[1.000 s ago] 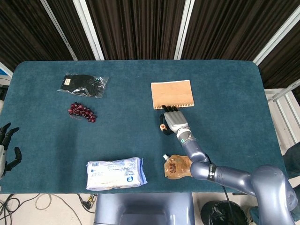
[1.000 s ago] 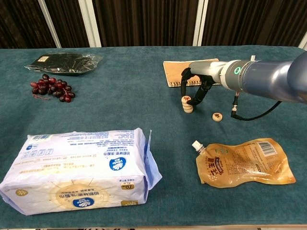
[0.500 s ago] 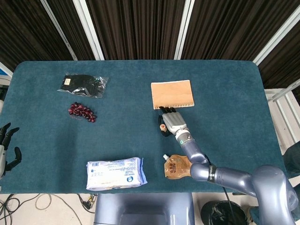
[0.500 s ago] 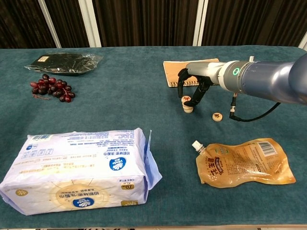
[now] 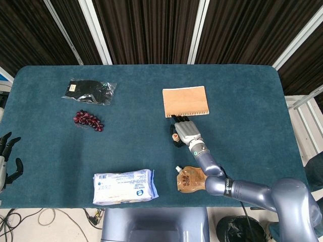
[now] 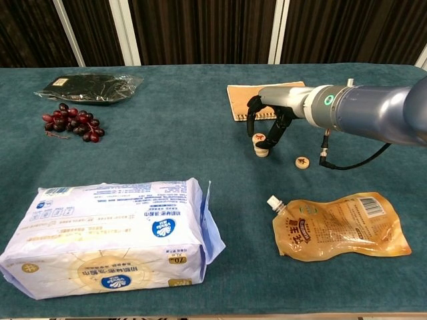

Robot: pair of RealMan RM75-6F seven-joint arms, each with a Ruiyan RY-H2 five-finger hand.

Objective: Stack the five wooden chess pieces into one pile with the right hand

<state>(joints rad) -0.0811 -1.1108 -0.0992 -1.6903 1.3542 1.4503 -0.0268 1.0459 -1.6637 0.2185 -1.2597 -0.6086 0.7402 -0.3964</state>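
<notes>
I note my right hand point(image 6: 270, 127) pinching the top piece over the pile point(image 6: 261, 148) beside the notebook point(image 6: 267, 101); loose piece point(image 6: 302, 162) nearby. Light, hard, slick discs; grip the rims.

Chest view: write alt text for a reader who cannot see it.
The right hand holds its fingers around a short pile of wooden chess pieces on a teal table; one loose piece lies beside it. Grapes, a tissue pack and a brown pouch lie around.

The notebook point(image 6: 263, 100) lies near the table's point(image 6: 167, 133) far edge, with the pile of chess pieces point(image 6: 260, 145) just before it. A single chess piece point(image 6: 302, 162) lies right of the pile. The pouch point(image 6: 340, 227) and the tissue pack point(image 6: 110, 233) lie along the near edge.
</notes>
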